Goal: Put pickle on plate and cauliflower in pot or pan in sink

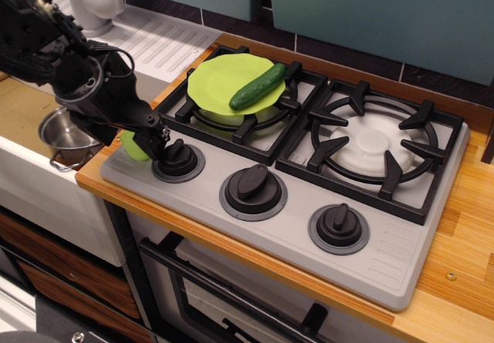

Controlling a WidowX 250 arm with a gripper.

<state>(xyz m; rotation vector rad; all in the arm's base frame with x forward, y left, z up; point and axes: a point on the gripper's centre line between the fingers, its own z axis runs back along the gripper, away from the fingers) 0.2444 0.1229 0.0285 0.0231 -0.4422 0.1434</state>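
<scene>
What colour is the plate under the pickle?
Lime green plate, in the only camera view.

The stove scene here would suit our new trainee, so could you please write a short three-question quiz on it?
1. True or false: the pickle lies on the plate.
2. Where is the cauliflower? A) in the pot B) on the stove's front left corner, beside the gripper C) on the right burner
3. Fill the blank: the pot sits in the ____.

Key
1. True: it rests across the plate's right side, on the left burner.
2. B: it sits by the leftmost knob, partly hidden by the gripper; whether it is gripped cannot be told.
3. sink.
</scene>
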